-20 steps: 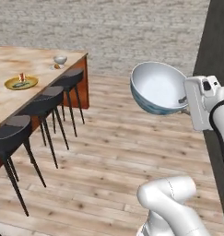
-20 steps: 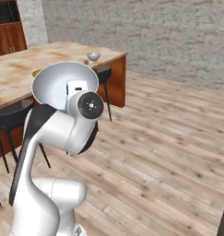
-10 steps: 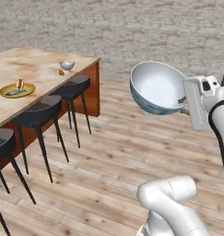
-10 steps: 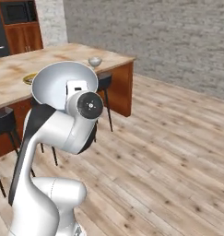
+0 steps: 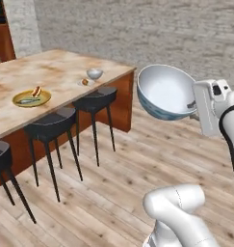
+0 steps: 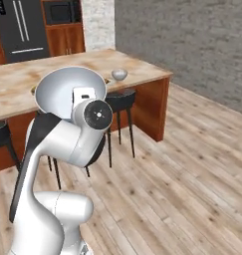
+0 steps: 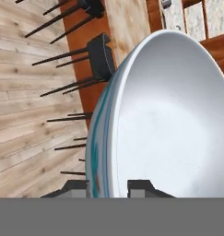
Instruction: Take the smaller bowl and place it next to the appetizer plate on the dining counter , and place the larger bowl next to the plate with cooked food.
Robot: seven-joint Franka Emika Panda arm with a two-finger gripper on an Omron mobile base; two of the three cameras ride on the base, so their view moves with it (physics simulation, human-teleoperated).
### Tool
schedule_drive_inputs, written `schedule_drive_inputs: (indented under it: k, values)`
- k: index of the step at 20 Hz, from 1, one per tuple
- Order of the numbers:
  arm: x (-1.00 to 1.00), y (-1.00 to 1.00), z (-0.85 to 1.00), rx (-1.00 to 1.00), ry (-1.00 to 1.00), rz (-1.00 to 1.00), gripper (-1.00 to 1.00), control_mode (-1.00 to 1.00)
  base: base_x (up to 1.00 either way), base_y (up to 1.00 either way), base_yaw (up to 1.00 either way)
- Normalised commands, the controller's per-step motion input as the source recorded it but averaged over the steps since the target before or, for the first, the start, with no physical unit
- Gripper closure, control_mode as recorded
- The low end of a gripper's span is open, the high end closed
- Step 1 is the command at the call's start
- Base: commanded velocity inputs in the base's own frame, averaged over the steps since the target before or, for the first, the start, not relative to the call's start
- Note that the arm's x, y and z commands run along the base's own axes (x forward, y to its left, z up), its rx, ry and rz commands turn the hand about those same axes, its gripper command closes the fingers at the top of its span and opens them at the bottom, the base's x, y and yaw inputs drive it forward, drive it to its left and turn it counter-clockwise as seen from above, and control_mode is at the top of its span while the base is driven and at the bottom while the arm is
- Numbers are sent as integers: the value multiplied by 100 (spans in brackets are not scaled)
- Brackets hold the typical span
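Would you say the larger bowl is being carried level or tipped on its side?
Tipped. The larger bowl has its opening facing sideways, pale empty inside showing, the gripper pinching its rim.

Both base cams sit behind the arm, left & right, looking fwd/down, sharing the counter (image 5: 65, 72), stools (image 5: 94, 99) and larger bowl (image 5: 166, 91) from opposite sides, while hand cam looks along the gripper (image 7: 109, 186), v. close to that bowl.
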Motion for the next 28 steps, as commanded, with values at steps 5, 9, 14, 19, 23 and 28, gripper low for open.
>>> schedule_drive_inputs:
  k: [5, 9, 14, 19, 23, 28]
  values:
    - [0, 0, 0, 0, 0, 0, 100, 100, 100, -55, 49]
    - [0, 0, 0, 0, 0, 0, 100, 100, 100, -55, 55]
    - [0, 0, 0, 0, 0, 0, 100, 100, 95, -65, 55]
    - [0, 0, 0, 0, 0, 0, 100, 100, 92, -57, 33]
    - [0, 0, 0, 0, 0, 0, 100, 100, 65, 19, 5]
    - [0, 0, 0, 0, 0, 0, 100, 100, 51, 40, 15]
